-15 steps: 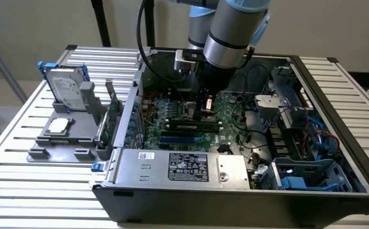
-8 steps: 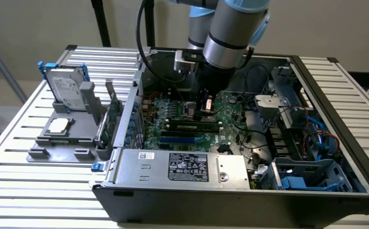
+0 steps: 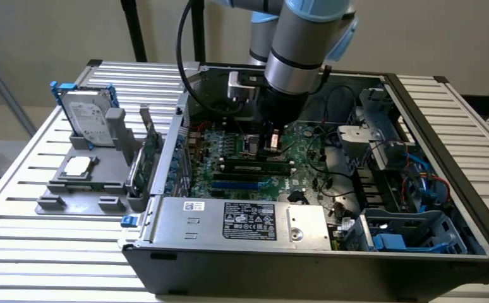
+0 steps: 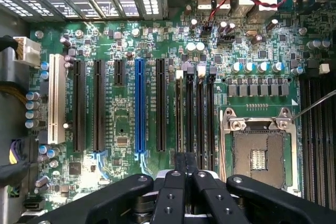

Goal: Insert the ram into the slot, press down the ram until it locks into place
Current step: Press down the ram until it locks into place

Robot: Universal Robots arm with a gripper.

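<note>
Slatted metal table (image 3: 50, 252), open computer case (image 3: 312, 259) and grey fixture (image 3: 80, 183) resting on it

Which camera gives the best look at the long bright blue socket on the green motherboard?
The wrist view: the long bright blue socket lies unobstructed, seen along its whole length. In the exterior view it is a short blue sliver.

Silver arm (image 3: 299, 50), blue caps, blk pincer (image 4: 186, 174)

Four long narrow black plastic memory sockets (image 4: 195, 116) are counted side by side on the large green motherboard (image 4: 121, 129). One bright-blue expansion socket (image 4: 139, 106) and one white expansion socket (image 4: 56, 98) are counted.
</note>
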